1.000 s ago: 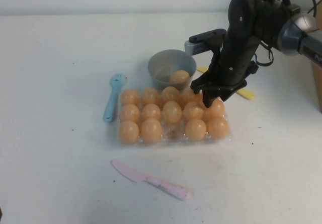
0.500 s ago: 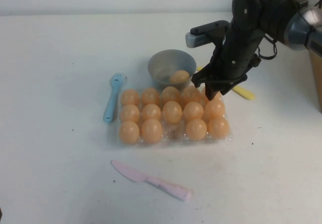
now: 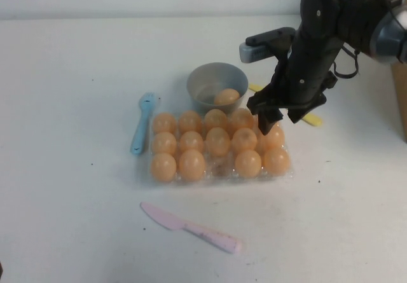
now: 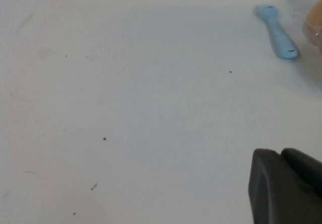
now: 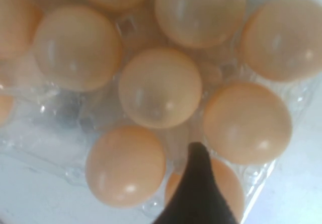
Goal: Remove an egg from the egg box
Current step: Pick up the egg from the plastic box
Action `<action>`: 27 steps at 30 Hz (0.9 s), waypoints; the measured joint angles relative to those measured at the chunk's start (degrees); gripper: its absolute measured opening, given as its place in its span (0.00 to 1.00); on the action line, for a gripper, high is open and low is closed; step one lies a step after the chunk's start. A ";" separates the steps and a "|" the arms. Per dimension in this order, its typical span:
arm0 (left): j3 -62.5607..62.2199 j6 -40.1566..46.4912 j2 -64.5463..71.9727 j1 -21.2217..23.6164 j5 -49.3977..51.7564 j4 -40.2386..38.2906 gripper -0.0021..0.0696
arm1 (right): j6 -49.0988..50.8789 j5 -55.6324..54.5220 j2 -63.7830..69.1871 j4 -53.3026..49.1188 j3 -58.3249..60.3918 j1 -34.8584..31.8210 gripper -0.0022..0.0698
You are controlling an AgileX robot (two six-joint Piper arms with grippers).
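The clear egg box [image 3: 220, 168] sits mid-table with several pale-orange eggs in its cups; one front cup is bare. My right gripper [image 3: 278, 124] hangs low over the box's far right corner, its fingers spread, just above an egg [image 3: 272, 137]. In the right wrist view one dark finger [image 5: 198, 189] reaches down between the eggs, in front of the corner egg [image 5: 232, 186] that sits in the box [image 5: 55, 114]. The other finger is out of that view. My left gripper [image 4: 279, 156] is shut and empty above bare table, out of the high view.
A grey bowl [image 3: 198, 81] with one egg in it [image 3: 226, 96] stands just behind the box. A blue utensil [image 3: 141, 124] lies left of the box, also in the left wrist view [image 4: 277, 31]. A pink knife [image 3: 191, 229] lies in front. A yellow utensil [image 3: 311, 118] lies behind the right gripper.
My right gripper rose from the box's far right corner and shifted slightly right. The eggs and box have not moved.
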 joint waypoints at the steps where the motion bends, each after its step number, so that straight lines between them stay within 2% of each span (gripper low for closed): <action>1: 0.00 0.00 0.00 0.00 0.00 0.00 0.02 | 0.37 0.00 0.00 0.00 0.81 0.00 0.69; 22: 0.00 0.00 0.00 0.00 0.00 0.00 0.02 | 2.96 0.00 1.71 -0.24 2.74 0.00 0.67; 27: 0.00 0.00 0.00 0.00 0.00 0.00 0.02 | 2.96 -0.10 2.43 -0.24 2.74 0.00 0.61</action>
